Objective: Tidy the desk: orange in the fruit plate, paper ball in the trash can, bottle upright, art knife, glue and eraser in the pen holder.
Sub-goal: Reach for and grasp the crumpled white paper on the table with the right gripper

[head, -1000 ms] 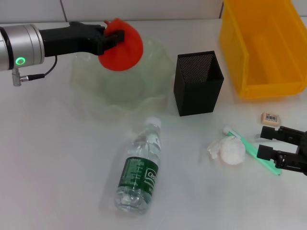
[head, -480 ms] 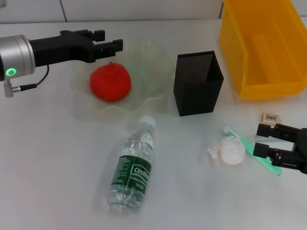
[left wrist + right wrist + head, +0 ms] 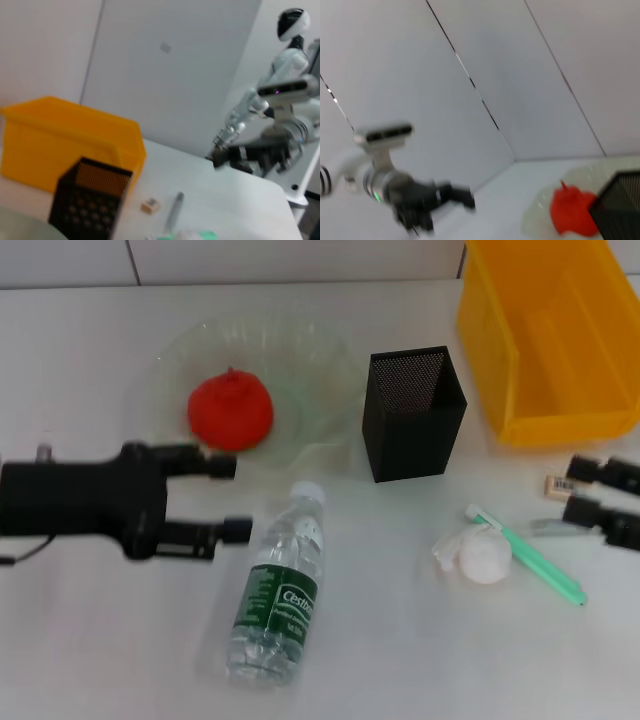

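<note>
Beside the bottle (image 3: 278,598), left gripper (image 3: 228,498) sits spread wide. Grab it mid-body and tip it up slowly. Right gripper (image 3: 583,490), also spread, hangs by the eraser (image 3: 556,484).

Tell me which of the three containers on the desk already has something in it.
The fruit plate: the orange sits in it. The pen holder and the trash can show nothing inside.

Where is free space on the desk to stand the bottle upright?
Bare desk lies near the front edge between the bottle and the paper ball. It is crowded around the glue, the eraser and the right gripper, and by the left gripper.
</note>
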Action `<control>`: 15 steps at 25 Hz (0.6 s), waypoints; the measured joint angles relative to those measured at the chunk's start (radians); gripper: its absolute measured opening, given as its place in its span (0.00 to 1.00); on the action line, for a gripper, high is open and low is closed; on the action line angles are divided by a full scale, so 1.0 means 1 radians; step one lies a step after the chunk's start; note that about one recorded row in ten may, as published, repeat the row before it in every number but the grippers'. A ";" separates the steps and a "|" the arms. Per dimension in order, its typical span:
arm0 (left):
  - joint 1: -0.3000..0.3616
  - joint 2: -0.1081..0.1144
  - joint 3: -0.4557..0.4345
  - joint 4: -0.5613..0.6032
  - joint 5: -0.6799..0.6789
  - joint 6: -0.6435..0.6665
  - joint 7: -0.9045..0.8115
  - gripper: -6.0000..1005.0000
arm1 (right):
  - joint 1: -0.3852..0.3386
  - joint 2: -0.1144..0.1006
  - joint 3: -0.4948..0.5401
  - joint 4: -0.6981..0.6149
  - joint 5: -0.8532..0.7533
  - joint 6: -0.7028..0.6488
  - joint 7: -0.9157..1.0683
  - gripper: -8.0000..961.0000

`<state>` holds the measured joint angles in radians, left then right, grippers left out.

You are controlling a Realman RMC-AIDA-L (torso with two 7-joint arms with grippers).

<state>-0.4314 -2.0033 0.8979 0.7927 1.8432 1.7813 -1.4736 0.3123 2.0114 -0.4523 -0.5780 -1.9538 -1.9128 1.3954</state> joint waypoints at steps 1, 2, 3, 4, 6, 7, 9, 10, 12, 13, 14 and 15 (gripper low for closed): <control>0.009 0.000 0.000 -0.002 0.013 0.011 0.004 0.83 | 0.006 -0.002 0.029 -0.023 0.003 -0.042 0.011 0.80; 0.016 -0.001 0.000 -0.004 0.026 0.021 0.006 0.83 | 0.014 -0.002 0.050 -0.066 0.004 -0.093 0.039 0.80; 0.020 -0.003 0.000 -0.007 0.041 0.029 0.007 0.83 | 0.022 -0.003 0.063 -0.110 0.004 -0.131 0.074 0.80; 0.021 -0.004 0.000 -0.011 0.055 0.035 0.007 0.83 | 0.035 -0.004 0.066 -0.168 0.004 -0.165 0.117 0.80; 0.020 -0.006 0.000 -0.022 0.075 0.034 0.008 0.83 | 0.060 -0.004 0.045 -0.329 0.004 -0.233 0.254 0.80; 0.018 -0.007 -0.001 -0.029 0.083 0.030 0.008 0.83 | 0.069 -0.003 0.015 -0.412 0.002 -0.249 0.315 0.80; 0.010 -0.009 -0.002 -0.046 0.094 0.024 0.009 0.83 | 0.080 0.004 -0.073 -0.600 -0.015 -0.267 0.461 0.80; 0.007 -0.010 -0.002 -0.051 0.097 0.022 0.009 0.83 | 0.082 0.008 -0.131 -0.699 -0.034 -0.267 0.534 0.80; 0.003 -0.012 -0.003 -0.054 0.102 0.019 0.009 0.82 | 0.086 0.017 -0.232 -0.882 -0.088 -0.269 0.656 0.80; 0.003 -0.012 -0.003 -0.054 0.102 0.019 0.009 0.83 | 0.088 0.024 -0.287 -0.975 -0.128 -0.269 0.708 0.80; 0.001 -0.015 -0.006 -0.054 0.105 0.017 0.010 0.83 | 0.091 0.031 -0.337 -1.058 -0.171 -0.270 0.749 0.80; 0.001 -0.015 -0.006 -0.054 0.105 0.017 0.010 0.83 | 0.092 0.041 -0.383 -1.133 -0.220 -0.269 0.777 0.80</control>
<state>-0.4303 -2.0179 0.8921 0.7383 1.9479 1.7982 -1.4641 0.4039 2.0524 -0.8351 -1.7108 -2.1737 -2.1821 2.1725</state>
